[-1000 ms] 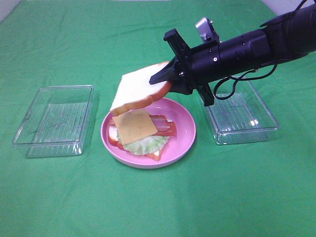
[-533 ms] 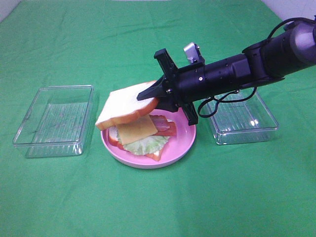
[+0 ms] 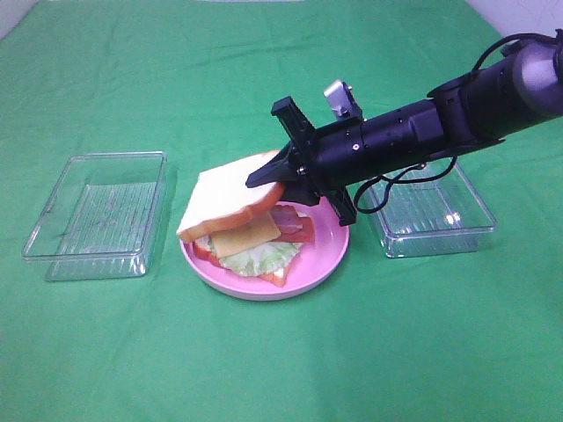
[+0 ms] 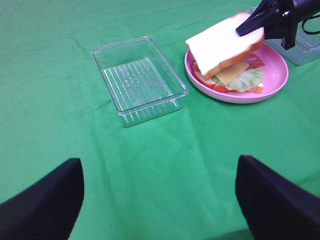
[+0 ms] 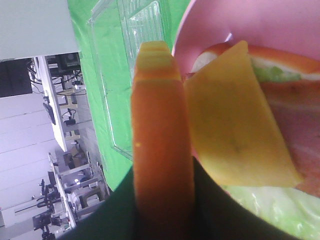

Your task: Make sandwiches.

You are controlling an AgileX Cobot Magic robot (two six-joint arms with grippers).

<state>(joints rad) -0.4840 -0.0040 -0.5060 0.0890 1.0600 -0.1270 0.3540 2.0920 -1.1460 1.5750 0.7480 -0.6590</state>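
On the pink plate (image 3: pixel 327 253) lies a stack: bottom bread slice (image 3: pixel 202 245), green lettuce (image 3: pixel 264 257), reddish bacon (image 3: pixel 293 221) and yellow cheese (image 3: pixel 246 236). My right gripper (image 3: pixel 274 179) is shut on the top bread slice (image 3: pixel 230 193) by its crust. It holds the slice tilted low over the stack, far end down near the cheese. In the right wrist view the crust (image 5: pixel 160 135) stands between the jaws above the cheese (image 5: pixel 235 130). My left gripper (image 4: pixel 160 200) is open and empty over the cloth, away from the plate (image 4: pixel 276 75) and bread (image 4: pixel 222 42).
A clear plastic tray (image 3: pixel 97 215) stands left of the plate, and it also shows in the left wrist view (image 4: pixel 137 80). A second clear tray (image 3: pixel 431 215) stands right of the plate, under my right arm. Green cloth covers the table.
My right gripper has moved down and to the left with the top bread slice, from well above the plate to just over the cheese. The stack and trays have not moved.
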